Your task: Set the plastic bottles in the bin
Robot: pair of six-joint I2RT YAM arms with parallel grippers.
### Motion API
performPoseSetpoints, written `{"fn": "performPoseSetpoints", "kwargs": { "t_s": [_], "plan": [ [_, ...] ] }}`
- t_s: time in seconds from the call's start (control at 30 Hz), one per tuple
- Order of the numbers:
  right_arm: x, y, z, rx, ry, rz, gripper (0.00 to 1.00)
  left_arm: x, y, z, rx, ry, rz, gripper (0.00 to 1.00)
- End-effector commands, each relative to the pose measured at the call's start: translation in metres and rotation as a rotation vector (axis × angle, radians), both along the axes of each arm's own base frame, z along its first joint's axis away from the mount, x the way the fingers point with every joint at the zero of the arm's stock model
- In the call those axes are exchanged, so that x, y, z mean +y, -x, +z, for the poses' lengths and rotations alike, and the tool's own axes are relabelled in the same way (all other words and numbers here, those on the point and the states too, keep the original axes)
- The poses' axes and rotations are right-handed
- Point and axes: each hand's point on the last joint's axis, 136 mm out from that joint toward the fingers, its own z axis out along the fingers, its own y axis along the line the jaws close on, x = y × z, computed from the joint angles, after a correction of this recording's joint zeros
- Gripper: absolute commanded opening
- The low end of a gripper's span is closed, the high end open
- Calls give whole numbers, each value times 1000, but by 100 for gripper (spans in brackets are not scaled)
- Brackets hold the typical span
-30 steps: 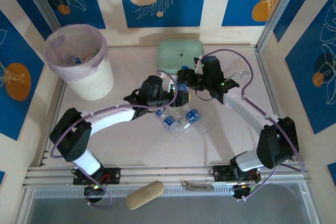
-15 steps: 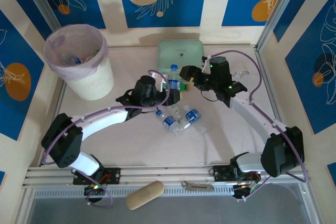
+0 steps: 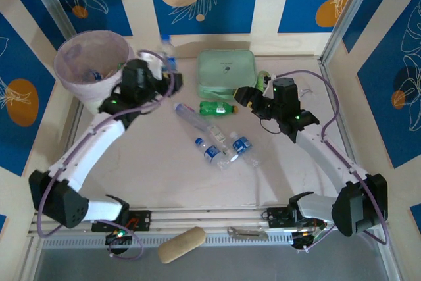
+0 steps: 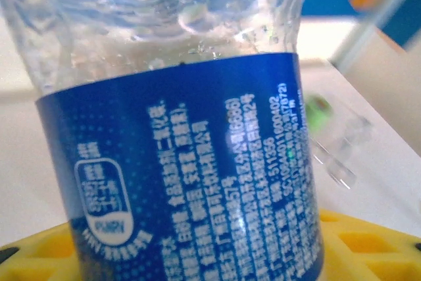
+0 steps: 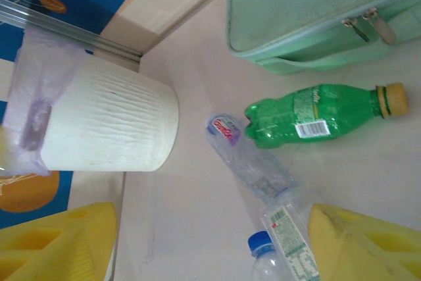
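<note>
My left gripper [image 3: 160, 72] is shut on a clear plastic bottle [image 3: 166, 56] with a blue label, held upright just right of the bin [image 3: 122, 106]. In the left wrist view that bottle [image 4: 184, 176] stands between the yellow pads [image 4: 368, 241]. My right gripper [image 3: 246, 95] is open above the table, its yellow fingers [image 5: 358, 245] wide apart with nothing between them. Under it lie a green bottle [image 5: 316, 116] with a yellow cap and a long clear bottle [image 5: 253, 159]. Two small blue-labelled bottles [image 3: 212, 152] [image 3: 241, 145] lie mid-table. The bin holds a few bottles.
A flat mint-green zip case [image 3: 226, 70] lies at the back, close to the green bottle [image 3: 216, 107]. A tan roll [image 3: 181, 245] and a metal tool [image 3: 247, 233] rest on the near rail. Patterned walls close the back and both sides.
The left arm has carried the clear bottle from mid-table up and left to beside the bin. The right gripper has opened and drawn back to the right.
</note>
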Motion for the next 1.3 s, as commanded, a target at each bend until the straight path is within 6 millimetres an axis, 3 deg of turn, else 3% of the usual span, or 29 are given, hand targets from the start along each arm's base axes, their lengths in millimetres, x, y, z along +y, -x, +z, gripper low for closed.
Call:
{"fn": "performPoseSetpoints", "kwargs": {
  "t_s": [0.0,0.2,0.4,0.5,0.7,0.9,1.03,1.17,1.27],
  "plan": [
    [-7,6,-5,11,24,-21,77,57,3,43,-112,-151,128,59],
    [-9,8,-7,13,34,-24,77,111,-5,78,-190,-203,252,57],
    [-11,9,-7,13,49,-26,77,165,-21,90,-200,-232,390,55],
    [-12,9,-7,10,52,-29,77,194,-33,85,-187,-233,465,54],
    [-14,10,-6,11,67,-29,77,232,-63,52,-91,-192,534,54],
    [-18,14,-6,5,86,-42,77,256,-88,7,52,-158,560,57],
    [-19,15,-6,5,93,-43,78,260,-94,-14,129,-134,552,65],
    [-19,13,-5,3,98,-41,78,258,-92,-8,122,-109,554,97],
    [-18,13,-5,2,100,-36,78,255,-87,6,90,-95,549,99]
  ]
}}
